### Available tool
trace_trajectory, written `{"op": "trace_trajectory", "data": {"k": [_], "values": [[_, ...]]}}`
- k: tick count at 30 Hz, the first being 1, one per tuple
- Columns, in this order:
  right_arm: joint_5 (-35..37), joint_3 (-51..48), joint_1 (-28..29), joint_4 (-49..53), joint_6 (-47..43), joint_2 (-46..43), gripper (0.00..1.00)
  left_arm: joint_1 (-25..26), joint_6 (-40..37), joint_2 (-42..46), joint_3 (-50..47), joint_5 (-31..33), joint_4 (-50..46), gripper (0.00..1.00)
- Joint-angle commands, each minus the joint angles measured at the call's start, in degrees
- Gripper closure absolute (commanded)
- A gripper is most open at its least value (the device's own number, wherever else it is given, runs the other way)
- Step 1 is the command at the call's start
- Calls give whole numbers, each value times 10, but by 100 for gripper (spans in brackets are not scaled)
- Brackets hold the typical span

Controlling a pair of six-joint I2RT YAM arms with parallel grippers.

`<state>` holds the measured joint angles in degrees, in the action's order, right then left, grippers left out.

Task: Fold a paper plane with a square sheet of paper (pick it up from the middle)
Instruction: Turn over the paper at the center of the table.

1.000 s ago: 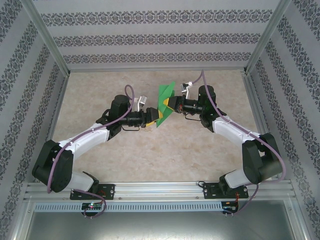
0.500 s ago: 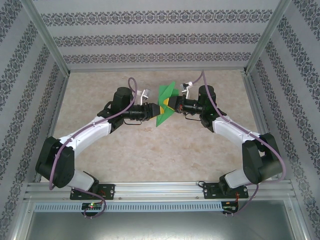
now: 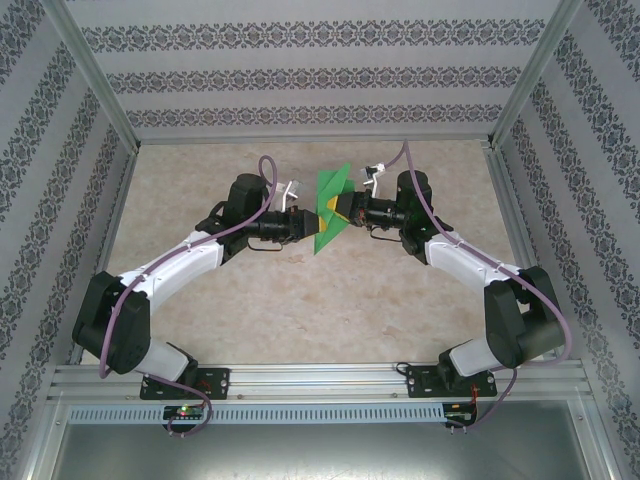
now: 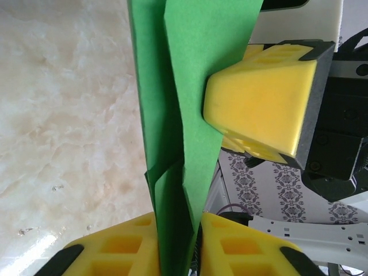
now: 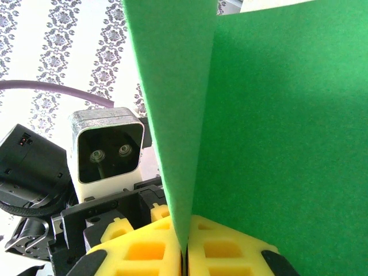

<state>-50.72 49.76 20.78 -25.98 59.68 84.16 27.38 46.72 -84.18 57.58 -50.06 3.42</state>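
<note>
Seen from the top, the green paper (image 3: 330,200) hangs in the air over the far middle of the table (image 3: 300,320), held in your right claw. It is well apart from the patterned walls (image 3: 300,80), with bare table on every side. The left gripper (image 3: 313,222) is still closing around the lower layered edges, which run down between its yellow pads (image 4: 121,253). The right gripper (image 3: 337,207) is pressed tight on the opposite side, where one straight folded edge of the paper (image 5: 276,115) rises from its closed pads (image 5: 138,253). A second ago your left claw stood wide and lower left of the sheet. It has since moved in and partly closed, while the right arm and the paper have kept their place.
</note>
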Motion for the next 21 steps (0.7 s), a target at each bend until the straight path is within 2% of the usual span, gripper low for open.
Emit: {"op": "trace_trajectory", "data": {"k": [1,6,10,13,15,21], "values": [[-14,4,3,-4,-11,3,90,5,-9,-7,19,-20,0,80],[-9,6,-1,18,-27,0,81,5,-11,-10,21,-23,-3,82],[2,11,-6,65,-61,-13,69,4,-26,-9,27,-19,-23,85],[21,14,-13,117,-101,-25,60,4,-57,-6,43,-4,-74,86],[34,15,-20,151,-127,-33,56,4,-103,-5,66,28,-151,88],[56,-6,-58,181,-152,-75,51,6,-241,-5,131,184,-363,89]]}}
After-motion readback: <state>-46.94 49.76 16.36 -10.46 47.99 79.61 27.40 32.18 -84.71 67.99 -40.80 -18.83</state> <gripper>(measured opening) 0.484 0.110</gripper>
